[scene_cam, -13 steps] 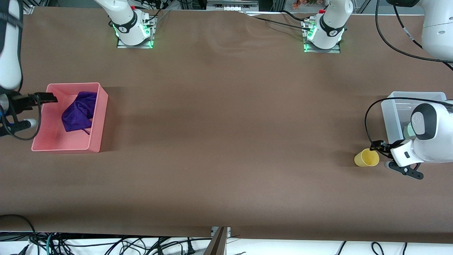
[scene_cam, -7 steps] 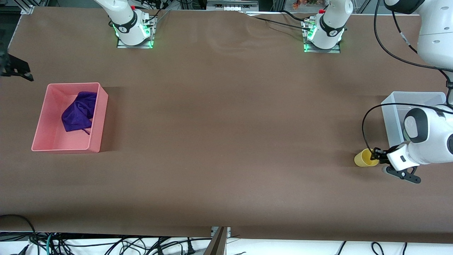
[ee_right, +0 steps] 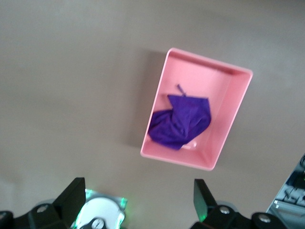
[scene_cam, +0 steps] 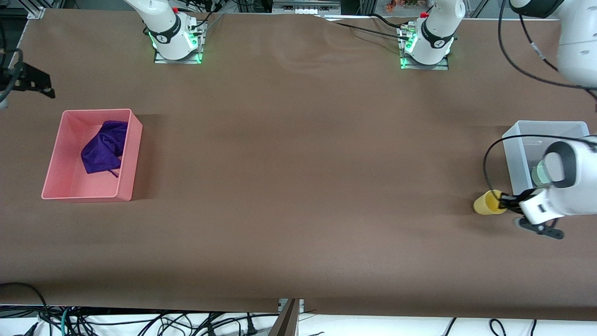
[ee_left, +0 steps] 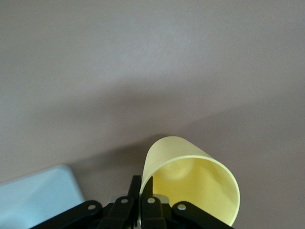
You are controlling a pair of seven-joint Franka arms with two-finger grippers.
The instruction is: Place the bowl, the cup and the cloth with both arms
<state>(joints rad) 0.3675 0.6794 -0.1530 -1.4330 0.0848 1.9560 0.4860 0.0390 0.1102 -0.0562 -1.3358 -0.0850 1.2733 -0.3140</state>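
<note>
Your left hand (scene_cam: 503, 204) is clamped on the rim of the cup (scene_cam: 487, 203): in the left wrist view one finger (ee_left: 135, 191) sits outside the yellow wall and the other inside it, the cup (ee_left: 190, 183) jutting out from the fingertips. The cup is tipped on its side and carried just above the table (scene_cam: 298, 186), beside the corner of the clear bin (scene_cam: 515, 154) that is nearer the front camera, at the left arm's end. Half a second ago it stood upright on the table with its mouth open to the camera; now it has lifted, tilted and shifted a little toward the bin. The left forearm lies low and nearly level, wrist over the bin's edge.

The bowl (scene_cam: 540, 173) sits inside the clear bin, mostly hidden by that forearm.

The cloth (scene_cam: 103, 147) lies bunched in the pink bin (scene_cam: 128, 154) at the right arm's end, unchanged. Your right hand (ee_right: 138, 200) is released, its fingers (ee_right: 71, 198) spread wide, held high over the table near that bin; the right wrist view looks down on the cloth (ee_right: 182, 121). It has risen clearly and moved a little sideways since the last frame.
</note>
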